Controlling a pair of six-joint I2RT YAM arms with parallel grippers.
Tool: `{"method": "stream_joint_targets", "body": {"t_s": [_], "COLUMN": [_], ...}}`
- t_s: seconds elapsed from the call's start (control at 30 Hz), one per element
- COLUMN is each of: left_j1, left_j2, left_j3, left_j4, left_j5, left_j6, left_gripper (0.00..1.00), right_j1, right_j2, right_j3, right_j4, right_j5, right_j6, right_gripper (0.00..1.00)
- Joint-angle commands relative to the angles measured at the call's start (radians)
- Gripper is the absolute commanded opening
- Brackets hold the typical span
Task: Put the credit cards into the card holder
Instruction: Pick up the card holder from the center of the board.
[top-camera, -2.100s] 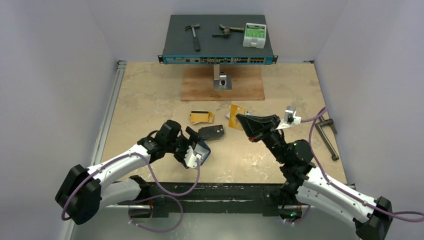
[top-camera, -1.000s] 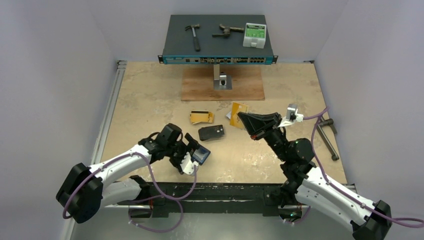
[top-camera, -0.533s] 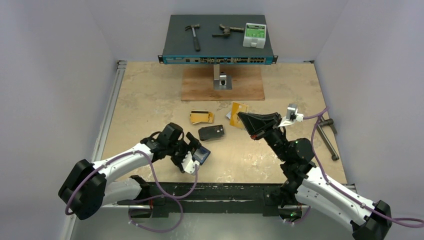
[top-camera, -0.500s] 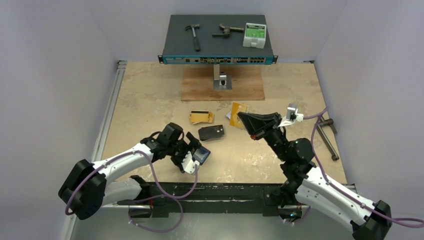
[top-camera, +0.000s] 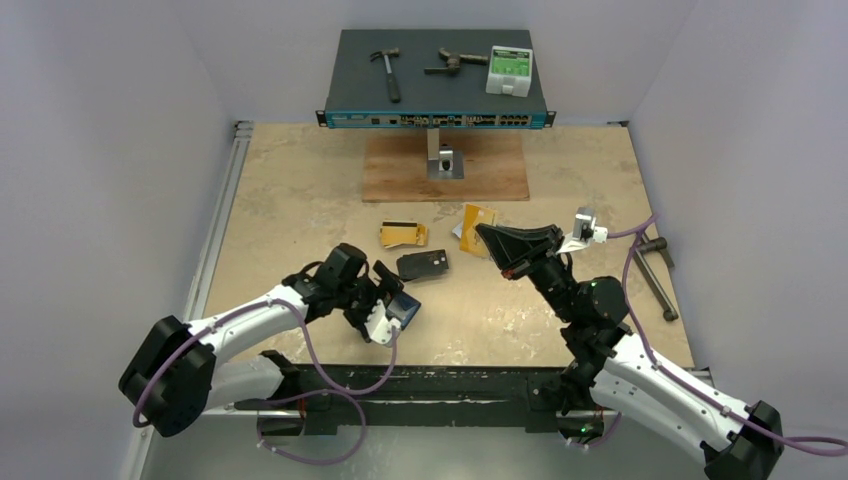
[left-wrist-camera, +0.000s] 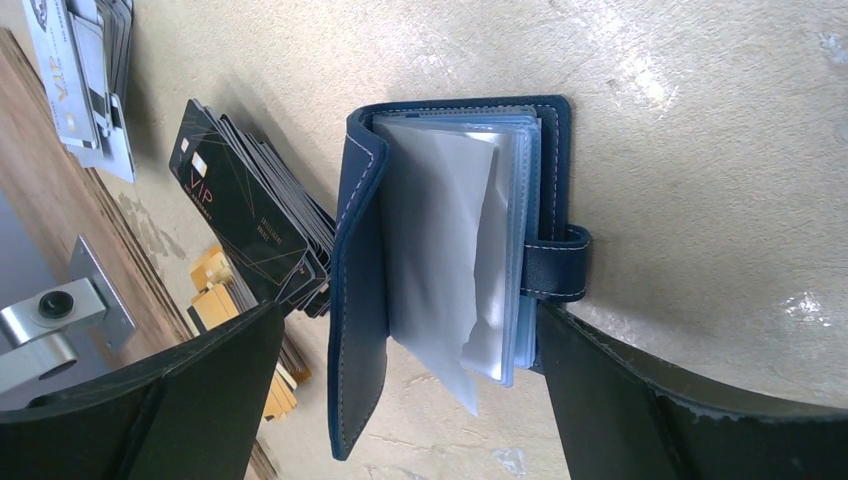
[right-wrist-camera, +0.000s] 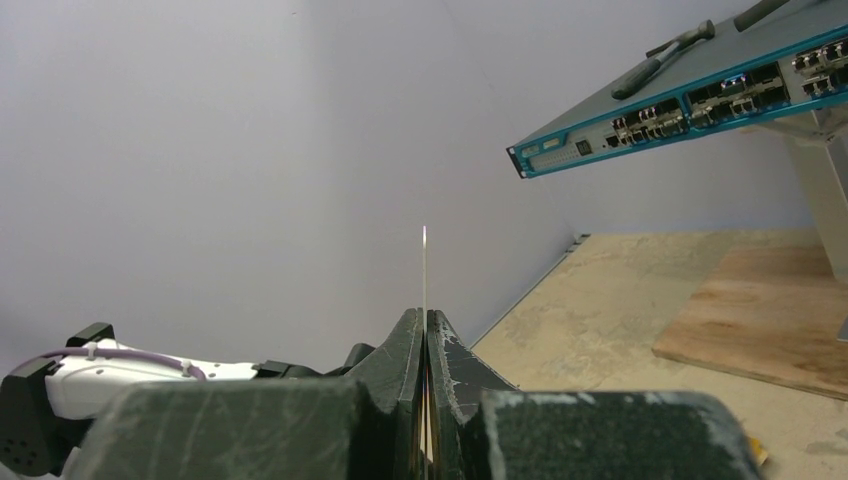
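Two arms are seen at the near edge of the table (top-camera: 300, 200). The left gripper (top-camera: 393, 302) is kept low over the table, with its jaws spread as wide as they go. The card holder (left-wrist-camera: 450, 230) is found between its two fingers (left-wrist-camera: 690, 400), near the front of the table and a little left of the middle. It is laid open on the table. Its dark blue cover is folded out to one side, and the clear pockets inside are shown. The snap tab is stuck out on the other side. One finger is touched by the edge of the pockets just beside the tab. A small gap is seen between the other finger and the cover, so the card holder is not squeezed.

The right gripper (top-camera: 484, 236) is lifted above the table, right of the middle. It is shut tight on one gold card (top-camera: 478, 218). In the right wrist view this card is seen only as a thin line that stands up from the closed fingers.

More cards are left on the table. Some black cards (left-wrist-camera: 250, 220) are fanned out near the card holder. Some gold cards (top-camera: 403, 234) are placed farther back. Some silver cards (left-wrist-camera: 80, 70) are seen past them, partly hidden in the top view.
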Motion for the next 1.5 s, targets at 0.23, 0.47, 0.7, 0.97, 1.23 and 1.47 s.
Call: {"method": "stream_joint_targets", "body": {"t_s": [0.23, 0.47, 0.7, 0.97, 1.23, 1.47], "left_j1": [0.003, 0.003, 0.001, 0.001, -0.01, -0.014], "left_j2": [0.017, 0.025, 0.021, 0.027, 0.005, 0.02], "left_j3": [0.053, 0.045, 0.015, 0.033, 0.028, 0.04], "left_j4": [0.009, 0.009, 0.025, 0.048, 0.053, 0.067], "left_j5": [0.026, 0.025, 0.013, 0.011, 0.015, 0.023], "left_j6": [0.013, 0.032, 0.051, 0.021, -0.018, -0.03], "left_gripper": [0.95, 0.95, 0.96, 0.86, 0.83, 0.8], "right_j1": [-0.006, -0.006, -0.008, -0.01, -0.012, -0.012], "right_j2": [0.005, -0.006, -0.013, -0.014, 0.165, 0.405], "right_j3": [-0.011, -0.015, -0.017, -0.023, 0.064, 0.058], "right_j4": [0.054, 0.046, 0.041, 0.017, -0.181, -0.143], "right_j5": [-0.016, -0.008, 0.0, 0.021, 0.048, 0.013], "right_j6": [0.023, 0.023, 0.021, 0.022, -0.05, -0.118], "right_gripper": [0.0, 0.0, 0.0, 0.0, 0.0, 0.0]}}
